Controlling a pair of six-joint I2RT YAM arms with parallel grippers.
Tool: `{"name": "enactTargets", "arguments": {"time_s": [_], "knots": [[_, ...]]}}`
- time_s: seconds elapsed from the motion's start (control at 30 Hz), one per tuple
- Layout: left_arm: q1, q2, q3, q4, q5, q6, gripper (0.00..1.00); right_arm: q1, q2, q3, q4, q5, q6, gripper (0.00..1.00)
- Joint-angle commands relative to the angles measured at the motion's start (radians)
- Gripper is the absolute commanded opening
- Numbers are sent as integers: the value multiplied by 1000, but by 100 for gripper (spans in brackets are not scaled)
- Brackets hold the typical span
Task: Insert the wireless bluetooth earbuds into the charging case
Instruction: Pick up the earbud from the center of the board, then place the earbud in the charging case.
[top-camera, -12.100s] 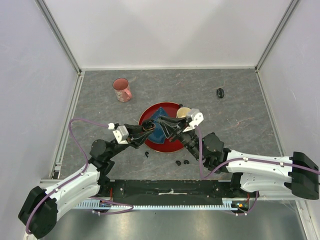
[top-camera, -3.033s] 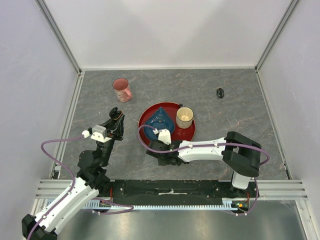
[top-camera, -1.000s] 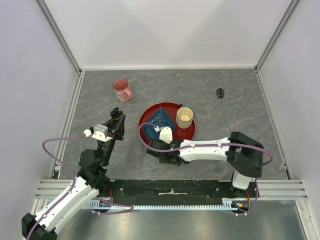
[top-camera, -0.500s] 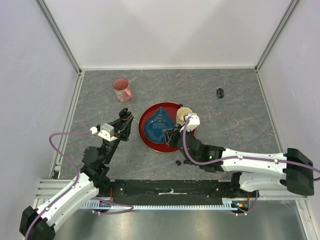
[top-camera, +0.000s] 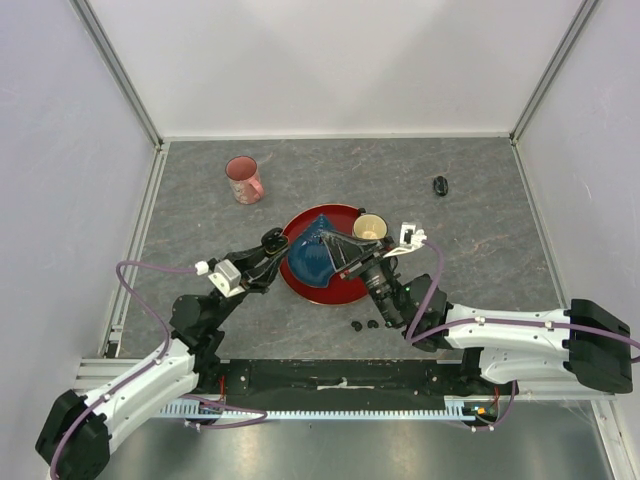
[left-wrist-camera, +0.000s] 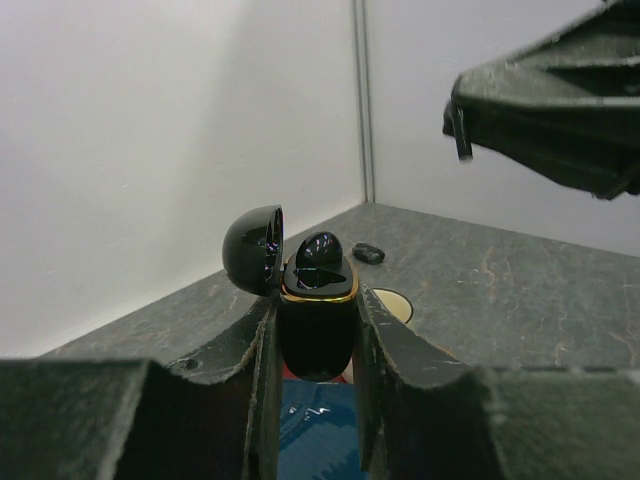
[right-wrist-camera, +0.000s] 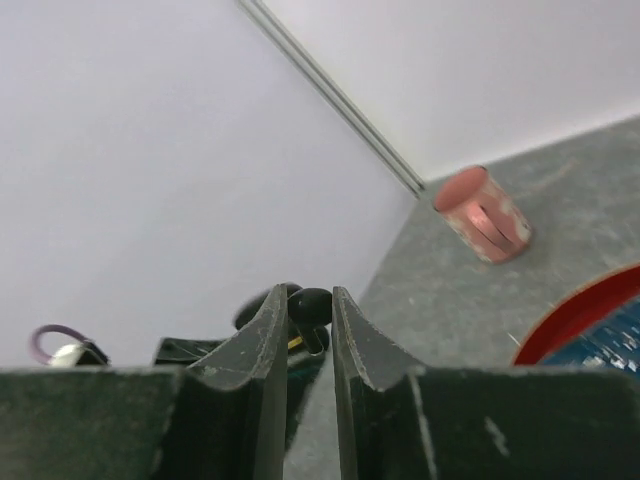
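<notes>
a: how many do we count here?
b: we make it two cups (top-camera: 243, 180) (top-camera: 368, 228), one plate (top-camera: 332, 296), one blue item (top-camera: 308, 264), two cases (top-camera: 440, 185) (left-wrist-camera: 318, 325) and four earbuds (top-camera: 356, 325) (top-camera: 372, 323) (left-wrist-camera: 320, 256) (right-wrist-camera: 310, 303).
a: we agree.

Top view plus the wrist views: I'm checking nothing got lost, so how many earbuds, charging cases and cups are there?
Earbuds: 4 (two on the table, one in the right fingers, one seated in the held case)
Charging cases: 2 (one open in the left fingers, one lying far right on the table)
Cups: 2 (pink, cream)
Total: 8
</notes>
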Motion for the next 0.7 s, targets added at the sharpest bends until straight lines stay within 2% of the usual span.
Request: {"name": "enactTargets", "arguments": {"time_s": [0.0, 0.33, 0.67], "knots": [[1, 36, 0, 154, 96, -20, 2, 7, 17, 28, 215, -115, -70, 0], [1, 100, 22, 212, 167, -23, 2, 7, 98, 97, 225, -270, -72, 0], [1, 112, 39, 212, 190, -57, 2, 7, 153, 139, 207, -295, -55, 0]]}}
